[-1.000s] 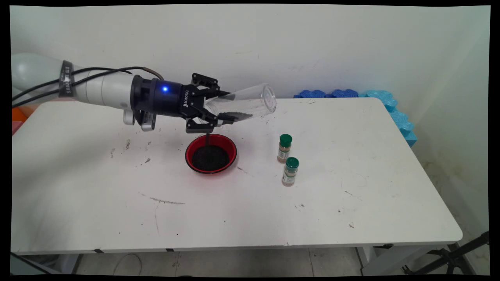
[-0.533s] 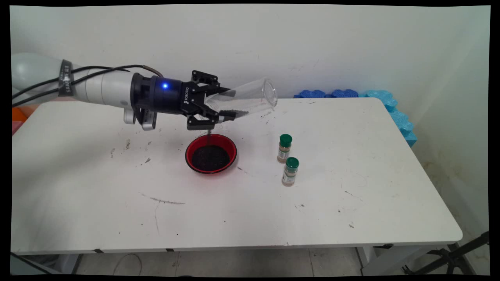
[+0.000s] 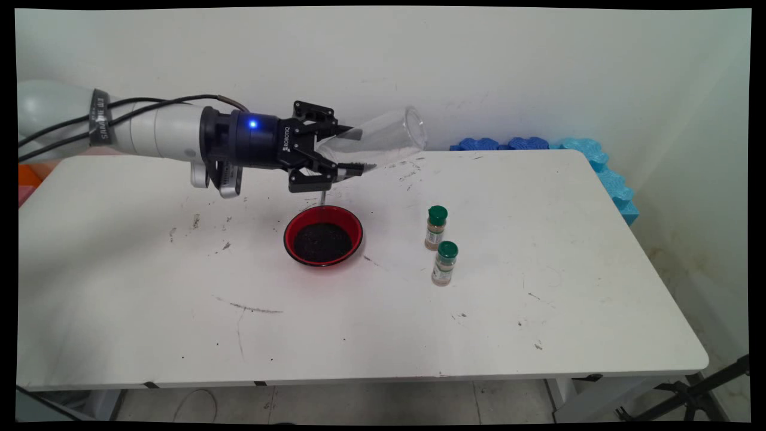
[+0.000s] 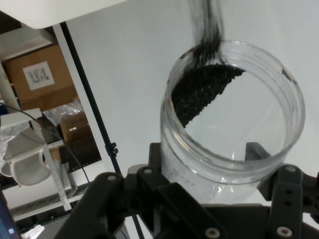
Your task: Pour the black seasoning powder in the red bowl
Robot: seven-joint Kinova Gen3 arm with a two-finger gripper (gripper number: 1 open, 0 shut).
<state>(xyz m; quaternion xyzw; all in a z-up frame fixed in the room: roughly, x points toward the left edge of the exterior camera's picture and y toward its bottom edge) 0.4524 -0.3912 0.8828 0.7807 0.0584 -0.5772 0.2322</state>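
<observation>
Presently, item one: the claw [image 3: 342, 154], black and two-fingered, was clamped on a clear plastic jar [image 3: 383, 139], its fingers closed against the jar's sides near the mouth. The jar lay tipped almost flat in the air, its mouth toward the arm and its base toward 3 o'clock, raised slightly above level. In the hand view the claw [image 4: 214, 184] gripped the jar [image 4: 234, 119] just below its rim, and dark granules [image 4: 204, 89] lay heaped against one side of the mouth, a thin stream of them leaving the rim.

Item two: a red bowl [image 3: 323, 234], holding a bed of the same dark granules [image 3: 322, 241], stood on the white table [image 3: 359, 323] directly under the claw, apart from it.

Item three: two small spice bottles with green caps, at 3 o'clock of the bowl, both upright. The farther one [image 3: 435, 227] and the nearer one [image 3: 444, 263] stood just beside each other, not touching.

Item four: blue foam pieces [image 3: 538, 144] lay along the table's far edge, at 2 o'clock of the bowl and well apart from it.
</observation>
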